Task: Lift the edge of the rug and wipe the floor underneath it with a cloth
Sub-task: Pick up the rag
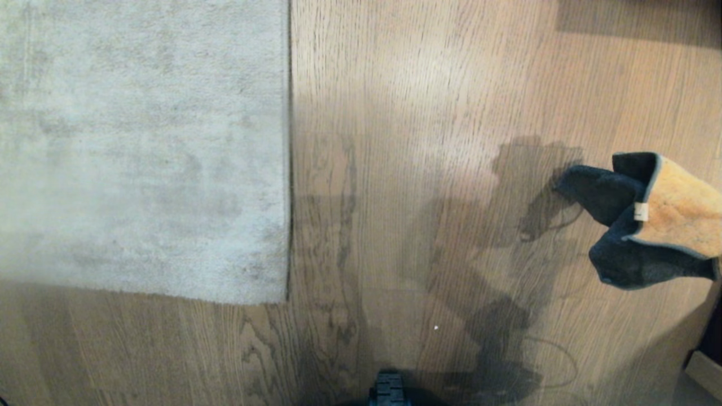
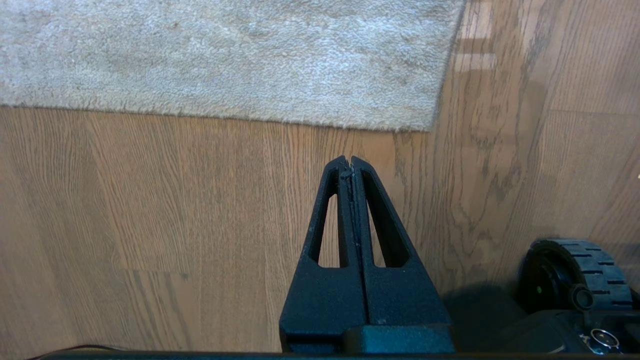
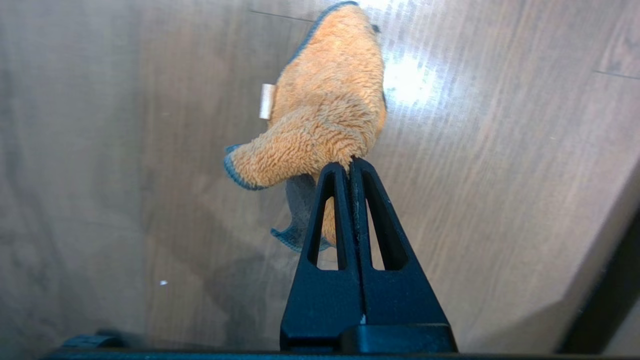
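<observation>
- The right gripper (image 3: pixel 351 161) has its two black fingers pressed together on a pinch of the cloth (image 3: pixel 325 110), which it holds up off the floor (image 3: pixel 500 175).
- In the right wrist view the cloth reaches away from the fingertips, its long axis running on in line with the fingers, the fluffy orange face towards the camera and a grey corner drooping beneath.
- A small white tag (image 3: pixel 267 101) sits on one edge of the cloth.
- In the head view the cloth (image 1: pixel 665 217) hangs at the right edge of the scene, its orange part cut off by the frame and its dark folds pointing left towards the rug, well apart from it; its shadow falls on the boards to its left.
- The left gripper (image 2: pixel 349 161) is clenched on nothing, tips touching, above bare boards a little short of the rug's near edge.
- The rug edge (image 1: pixel 289 169) lies flat, running straight from near to far; the rug fills the far left of the scene and its near right corner (image 1: pixel 285 299) rests on the floor.
- A black wheel (image 2: pixel 575 275) of the base stands to the right of the left gripper.
</observation>
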